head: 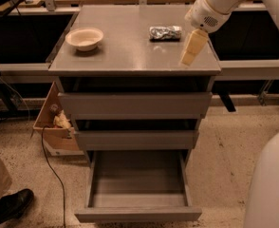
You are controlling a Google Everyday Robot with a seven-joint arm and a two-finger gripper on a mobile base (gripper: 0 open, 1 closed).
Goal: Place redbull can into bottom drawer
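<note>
The redbull can (165, 32) lies on its side on the grey cabinet top (130, 51), toward the back right; it is silver, dented and wrinkly. My gripper (190, 51) hangs from the white arm over the right part of the top, just right of and in front of the can, not touching it. The bottom drawer (138, 184) is pulled out wide and its inside is bare.
A white bowl (84, 38) sits on the back left of the top. Two shallower drawers (134, 106) above stand slightly out. A cardboard box (54, 122) and a cable lie left of the cabinet. A person's shoe (9, 205) shows at bottom left.
</note>
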